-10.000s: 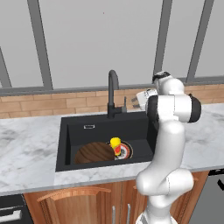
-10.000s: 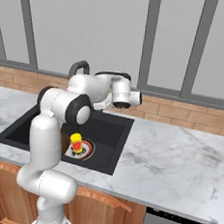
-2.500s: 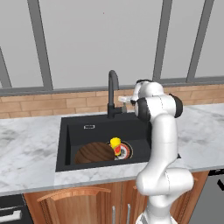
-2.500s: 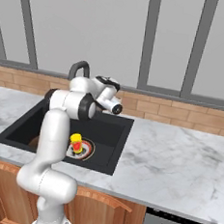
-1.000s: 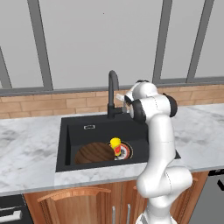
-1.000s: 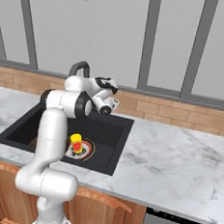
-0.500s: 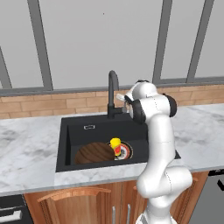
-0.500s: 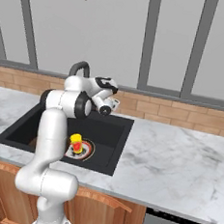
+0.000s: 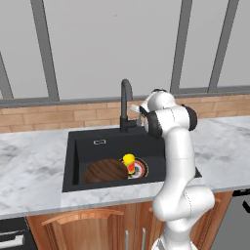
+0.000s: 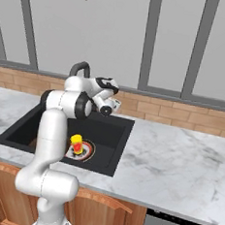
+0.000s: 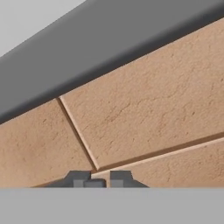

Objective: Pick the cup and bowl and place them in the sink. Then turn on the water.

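The gripper (image 11: 97,181) is sitting with its two dark finger tips almost together and a small dark grey piece between them, pointed squarely at the brick backsplash (image 11: 144,127) and the grey window sill (image 11: 109,52) above it. Over the past few seconds the hand has been swinging in from the right of the basin toward the black gooseneck faucet (image 9: 126,105), and it is now hovering close beside the faucet's base at the back rim of the sink (image 9: 97,142); in the last second it is barely moving, while the fingers are creeping a shade closer together.

Below it, the bowl (image 9: 105,170) is lying flat on the sink floor, and the cup (image 9: 129,161) is standing upright just beside the bowl, at the edge of the red-and-white ringed dish (image 9: 139,168). From the right base view the cup (image 10: 76,142) is showing the same way, on the ringed dish.

No stream is coming from the spout. With both vessels resting in the basin, the placing part appears done, and the arm seems to be lining up to work the faucet handle, which is hidden behind the hand, so contact cannot be confirmed.
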